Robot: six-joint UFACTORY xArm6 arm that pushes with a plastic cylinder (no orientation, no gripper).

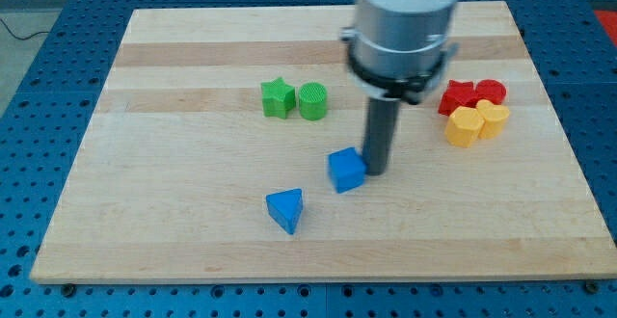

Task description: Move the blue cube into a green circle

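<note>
Touching the blue cube [346, 171] on its right side, my tip [374, 171] rests on the tabletop [193, 193]; it is a bare rod, with no fingers to part or close. Up-left of the cube sits the green circle [312, 101], a green star [278, 97] beside it. Down-left lies a blue triangle [286, 209]. Far right: red and yellow blocks [474, 112].

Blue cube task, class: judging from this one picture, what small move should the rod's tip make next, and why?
Probably a short slide round to the view's lower right of the blue cube. My tip sits against the cube's right side, while the green circle lies toward the view's top and slightly left. Pushing from here would likely send the cube left, past the target, not up to it.
</note>
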